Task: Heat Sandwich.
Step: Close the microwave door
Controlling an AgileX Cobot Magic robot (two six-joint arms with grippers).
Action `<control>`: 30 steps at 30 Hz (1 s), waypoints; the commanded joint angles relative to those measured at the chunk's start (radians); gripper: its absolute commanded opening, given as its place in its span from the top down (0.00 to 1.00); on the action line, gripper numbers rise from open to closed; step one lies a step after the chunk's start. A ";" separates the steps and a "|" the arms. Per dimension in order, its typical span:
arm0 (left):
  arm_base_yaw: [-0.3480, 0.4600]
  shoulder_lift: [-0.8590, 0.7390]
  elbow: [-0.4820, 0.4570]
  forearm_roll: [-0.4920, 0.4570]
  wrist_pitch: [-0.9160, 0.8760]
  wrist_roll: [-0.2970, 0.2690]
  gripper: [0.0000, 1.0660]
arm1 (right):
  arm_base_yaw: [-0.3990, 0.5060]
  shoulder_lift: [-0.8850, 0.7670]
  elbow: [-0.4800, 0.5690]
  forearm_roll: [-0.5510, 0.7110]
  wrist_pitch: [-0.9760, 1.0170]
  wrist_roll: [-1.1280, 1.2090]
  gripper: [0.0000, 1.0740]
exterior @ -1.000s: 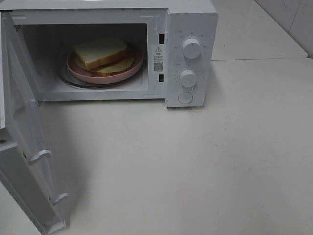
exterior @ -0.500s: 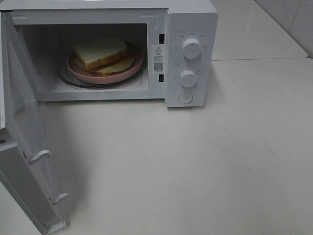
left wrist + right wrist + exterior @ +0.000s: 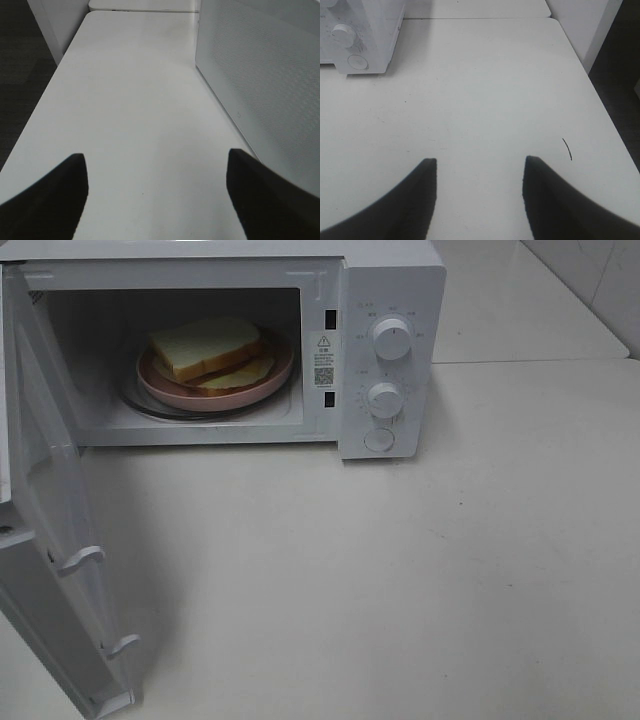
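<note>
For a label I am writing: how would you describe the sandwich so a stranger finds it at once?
Look into the open white microwave. Inside sits a pink plate; the sandwich lies on it: pale white bread with yellowish edges, the only food there.

One sandwich (image 3: pixel 207 347), one plate (image 3: pixel 264 388), one microwave (image 3: pixel 400 285)

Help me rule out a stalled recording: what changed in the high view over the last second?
Nothing visibly changed. The sandwich stays on the pink plate inside the microwave, and the door stays swung open. No arm enters the high view, and nothing is seen being taken hold of or let go.
</note>
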 commanded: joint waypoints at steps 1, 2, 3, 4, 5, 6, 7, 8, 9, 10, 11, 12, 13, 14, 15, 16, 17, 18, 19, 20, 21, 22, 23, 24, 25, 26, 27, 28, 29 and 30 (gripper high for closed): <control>0.001 -0.004 0.003 0.004 -0.019 -0.002 0.31 | -0.003 -0.023 0.002 -0.001 -0.006 0.010 0.51; 0.001 -0.004 0.000 0.004 -0.022 -0.002 0.31 | -0.003 -0.023 0.002 -0.001 -0.006 0.010 0.51; 0.001 -0.004 -0.004 0.004 -0.026 -0.001 0.31 | -0.003 -0.023 0.002 -0.001 -0.006 0.010 0.51; 0.001 -0.004 -0.004 0.004 -0.026 -0.001 0.31 | -0.003 -0.023 0.002 -0.001 -0.006 0.010 0.51; 0.001 -0.004 -0.011 0.005 -0.036 0.001 0.31 | -0.003 -0.023 0.002 -0.001 -0.006 0.010 0.51; 0.001 -0.004 -0.020 0.005 -0.055 0.002 0.31 | -0.003 -0.023 0.002 -0.001 -0.006 0.010 0.51; 0.001 -0.004 -0.033 0.005 -0.119 0.002 0.31 | -0.003 -0.023 0.002 -0.001 -0.006 0.010 0.51; 0.001 -0.004 -0.033 0.006 -0.152 0.002 0.31 | -0.003 -0.023 0.002 -0.001 -0.006 0.010 0.51; 0.001 -0.002 -0.031 0.010 -0.193 0.002 0.31 | -0.003 -0.023 0.002 -0.001 -0.006 0.010 0.51; 0.001 -0.002 -0.031 0.010 -0.193 0.002 0.31 | -0.003 -0.023 0.002 -0.001 -0.006 0.010 0.51; 0.001 0.005 -0.028 0.016 -0.228 0.002 0.31 | -0.003 -0.023 0.002 -0.001 -0.006 0.010 0.51; 0.001 0.026 -0.017 0.026 -0.278 0.002 0.31 | -0.003 -0.023 0.002 -0.001 -0.006 0.010 0.51; 0.001 0.038 -0.009 0.028 -0.305 0.002 0.31 | -0.003 -0.023 0.002 -0.001 -0.006 0.010 0.51; 0.001 0.038 -0.009 0.028 -0.305 0.002 0.31 | -0.003 -0.023 0.002 -0.001 -0.006 0.010 0.51; 0.001 0.053 0.003 0.029 -0.332 0.002 0.31 | -0.003 -0.023 0.002 -0.001 -0.006 0.010 0.51; 0.001 0.086 0.028 0.029 -0.388 -0.002 0.31 | -0.003 -0.023 0.002 -0.001 -0.006 0.010 0.51; 0.001 0.103 0.041 0.025 -0.422 -0.004 0.31 | -0.003 -0.023 0.002 -0.001 -0.006 0.010 0.51; 0.001 0.117 0.055 0.020 -0.450 -0.004 0.31 | -0.003 -0.023 0.002 -0.001 -0.006 0.010 0.51; 0.001 0.117 0.055 0.020 -0.450 -0.004 0.31 | -0.003 -0.023 0.002 -0.001 -0.006 0.010 0.51; 0.001 0.135 0.070 0.016 -0.486 -0.004 0.31 | -0.003 -0.023 0.002 -0.001 -0.006 0.010 0.51; 0.001 0.170 0.097 0.015 -0.550 -0.004 0.34 | -0.003 -0.023 0.002 -0.001 -0.006 0.010 0.51; 0.001 0.192 0.108 0.015 -0.582 -0.004 0.36 | -0.003 -0.023 0.002 -0.001 -0.006 0.010 0.51; 0.001 0.210 0.115 0.015 -0.611 -0.003 0.40 | -0.003 -0.023 0.002 -0.001 -0.006 0.010 0.51; 0.001 0.210 0.115 0.015 -0.611 -0.003 0.40 | -0.003 -0.023 0.002 -0.001 -0.006 0.010 0.51; 0.001 0.235 0.122 0.015 -0.640 -0.003 0.43 | -0.003 -0.023 0.002 -0.001 -0.006 0.010 0.51; 0.001 0.285 0.131 0.015 -0.691 -0.002 0.50 | -0.003 -0.023 0.002 -0.001 -0.006 0.010 0.51; 0.001 0.311 0.135 0.015 -0.718 -0.002 0.54 | -0.003 -0.023 0.002 -0.001 -0.006 0.010 0.51; 0.001 0.333 0.135 0.015 -0.736 -0.002 0.57 | -0.003 -0.023 0.002 -0.001 -0.006 0.010 0.51; 0.001 0.333 0.135 0.015 -0.736 -0.002 0.57 | -0.003 -0.023 0.002 -0.001 -0.006 0.010 0.51; 0.001 0.392 0.135 0.015 -0.780 -0.002 0.65 | -0.003 -0.023 0.002 -0.001 -0.006 0.010 0.51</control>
